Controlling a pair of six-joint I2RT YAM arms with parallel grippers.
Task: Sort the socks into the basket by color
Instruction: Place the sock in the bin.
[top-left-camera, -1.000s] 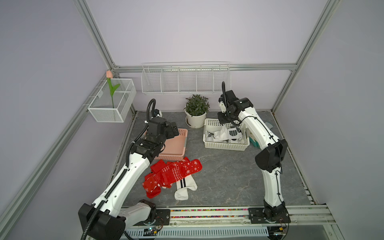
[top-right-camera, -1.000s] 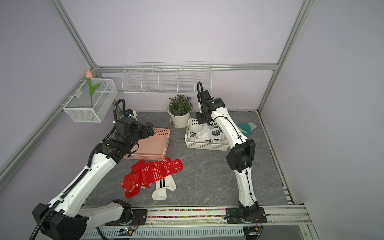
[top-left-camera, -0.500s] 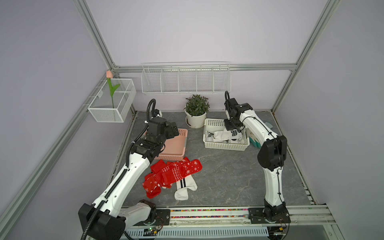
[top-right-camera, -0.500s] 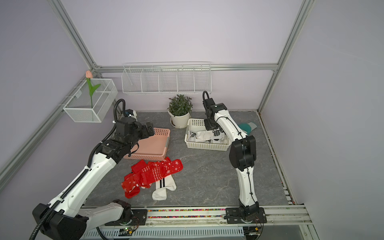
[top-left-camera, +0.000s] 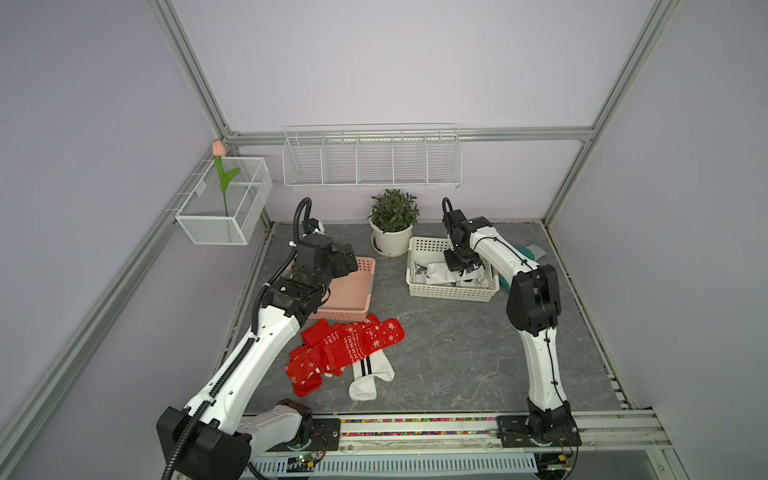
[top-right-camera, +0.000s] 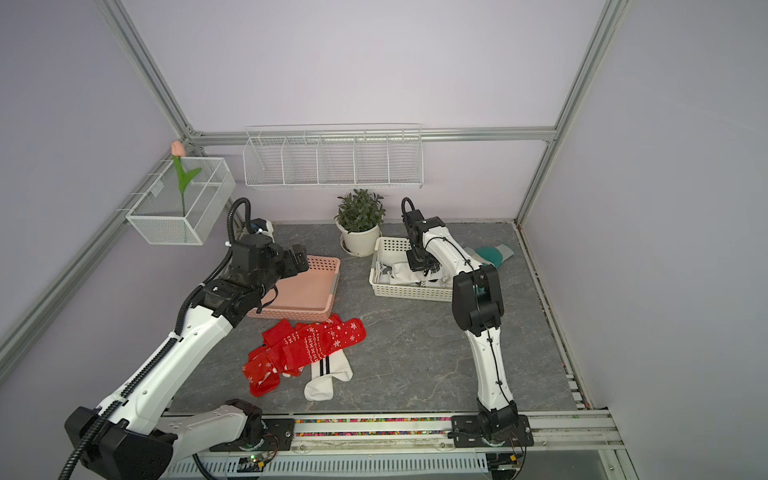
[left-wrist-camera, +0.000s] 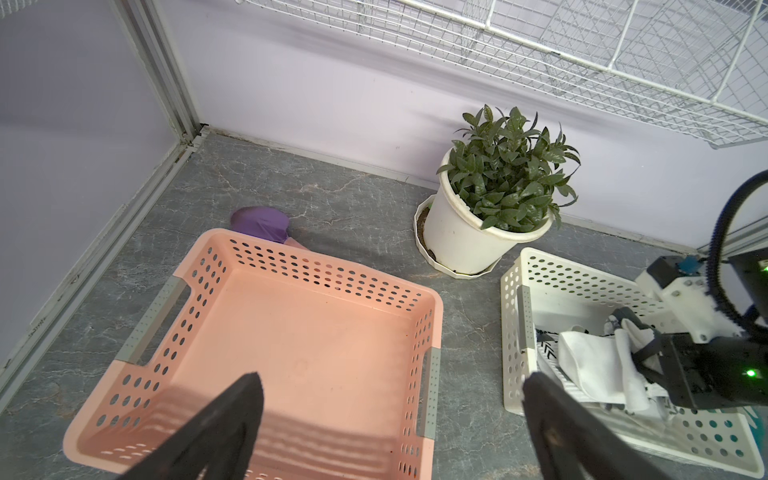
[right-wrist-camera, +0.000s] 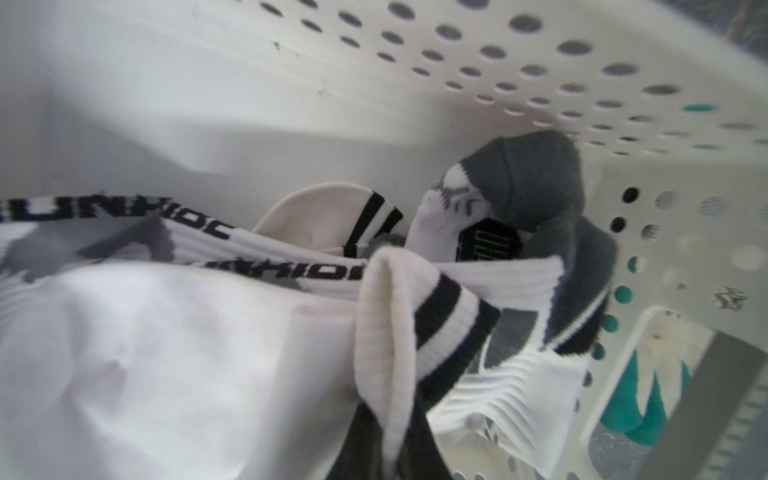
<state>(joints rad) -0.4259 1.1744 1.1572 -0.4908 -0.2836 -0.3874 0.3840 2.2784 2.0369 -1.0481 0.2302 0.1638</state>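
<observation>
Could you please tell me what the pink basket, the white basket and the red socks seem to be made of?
Pink basket: matte moulded plastic, judging by rigid walls with round holes. White basket: seemingly the same perforated plastic, with grey handle inserts. Red socks: soft knitted fabric; they lie crumpled, with a white snowflake pattern.

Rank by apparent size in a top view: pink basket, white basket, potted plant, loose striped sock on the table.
1. white basket and pink basket: look alike; the left arm covers part of the pink one.
2. potted plant
3. white striped sock, partly under red socks
</observation>
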